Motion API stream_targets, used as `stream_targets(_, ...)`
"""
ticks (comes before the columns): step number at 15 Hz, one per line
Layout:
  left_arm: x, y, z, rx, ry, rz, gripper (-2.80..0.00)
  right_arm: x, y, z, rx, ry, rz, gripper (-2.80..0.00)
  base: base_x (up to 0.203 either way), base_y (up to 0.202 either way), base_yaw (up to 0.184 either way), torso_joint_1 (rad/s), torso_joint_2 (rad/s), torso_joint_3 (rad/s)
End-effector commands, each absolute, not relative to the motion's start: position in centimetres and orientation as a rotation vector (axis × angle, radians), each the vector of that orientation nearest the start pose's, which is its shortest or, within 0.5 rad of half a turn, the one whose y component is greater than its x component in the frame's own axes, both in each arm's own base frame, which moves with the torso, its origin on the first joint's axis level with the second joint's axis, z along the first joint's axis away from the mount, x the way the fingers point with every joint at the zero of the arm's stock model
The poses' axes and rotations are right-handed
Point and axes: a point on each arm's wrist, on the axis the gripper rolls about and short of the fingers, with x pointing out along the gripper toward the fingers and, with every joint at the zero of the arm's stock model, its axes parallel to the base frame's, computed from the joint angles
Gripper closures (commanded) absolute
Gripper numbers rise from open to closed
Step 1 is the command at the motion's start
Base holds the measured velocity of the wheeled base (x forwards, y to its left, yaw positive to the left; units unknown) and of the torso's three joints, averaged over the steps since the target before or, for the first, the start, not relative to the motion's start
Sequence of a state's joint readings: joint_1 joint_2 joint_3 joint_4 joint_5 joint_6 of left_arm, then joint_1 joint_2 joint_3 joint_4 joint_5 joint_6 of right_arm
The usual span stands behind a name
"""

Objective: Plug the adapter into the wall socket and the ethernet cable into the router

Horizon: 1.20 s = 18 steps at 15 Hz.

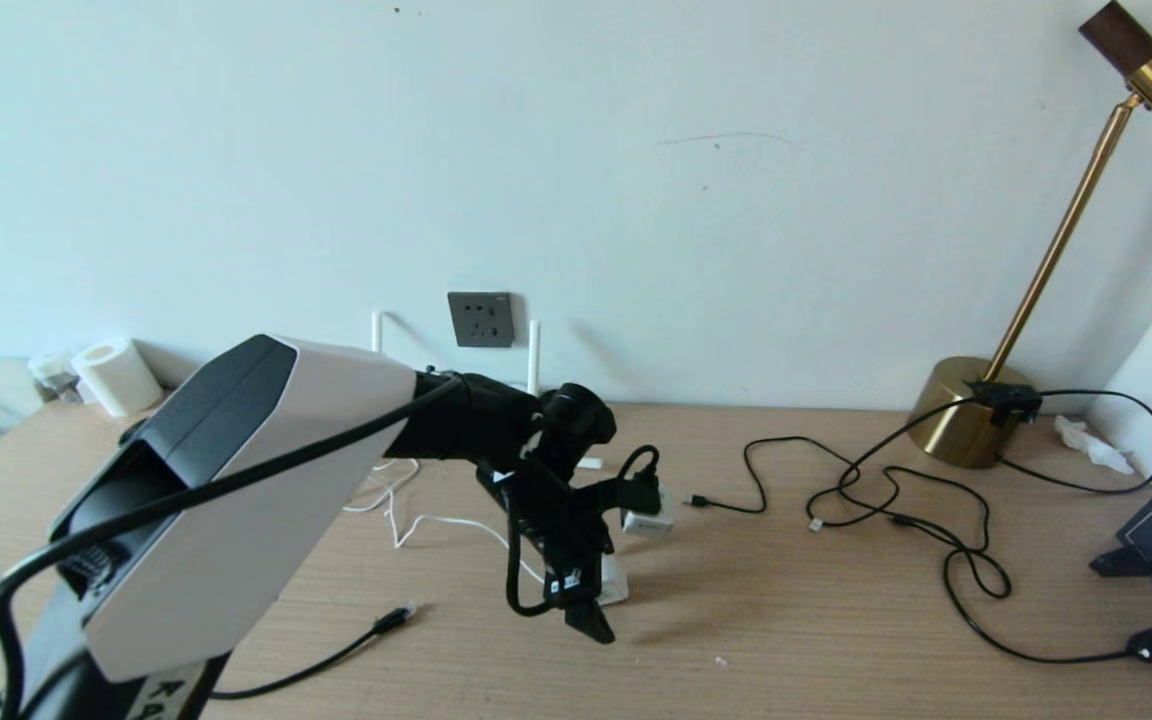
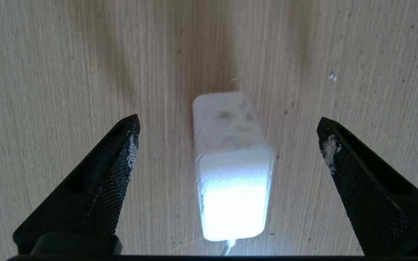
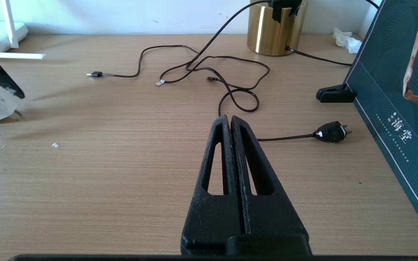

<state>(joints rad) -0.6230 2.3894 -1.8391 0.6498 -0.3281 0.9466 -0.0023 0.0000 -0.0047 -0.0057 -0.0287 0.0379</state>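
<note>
Wooden desk (image 2: 49, 72); white rounded adapter (image 2: 232, 163) lying.

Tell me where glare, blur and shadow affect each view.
Left wrist view: the adapter is soft and blown out at its near end, between the open left gripper. Head view: the left arm casts a soft shadow on the desk. Right wrist view: sharp, even light, the right gripper shut.
</note>
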Motion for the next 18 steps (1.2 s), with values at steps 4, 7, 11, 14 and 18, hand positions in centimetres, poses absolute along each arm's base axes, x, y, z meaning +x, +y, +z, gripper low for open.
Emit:
stream_targets(4, 35.53, -26.67, 8.32, 0.944, 0.749, -1.369, -2.8, -2.3, -0.06, 7.74, 0.038, -0.01, -0.032, 0.0, 0.0, 0.0, 0.0, 0.0, 0.0, 0.0)
stream_targets(7, 35.54, -26.67, 8.22, 0.944, 0.751, -1.37, -2.8, -2.32, -0.06, 7.74, 0.038, -0.011, -0.032, 0.0, 0.0, 0.0, 0.0, 0.0, 0.0, 0.0)
stream_targets(11, 35.45, -26.86, 8.12, 0.948, 0.748, -1.376, -2.54, -2.32, -0.06, 7.74, 0.038, -0.011, -0.032, 0.0, 0.0, 0.0, 0.0, 0.0, 0.0, 0.0)
stream_targets(14, 35.47, -26.88, 7.98, 0.946, 0.753, -1.375, 0.0, -2.31, -0.06, 7.74, 0.038, -0.01, -0.03, 0.0, 0.0, 0.0, 0.0, 0.0, 0.0, 0.0)
stream_targets(18, 35.45, -26.86, 7.97, 0.946, 0.756, -1.376, 0.0, -2.31, -0.06, 7.74, 0.038, -0.01, -0.032, 0.0, 0.0, 0.0, 0.0, 0.0, 0.0, 0.0)
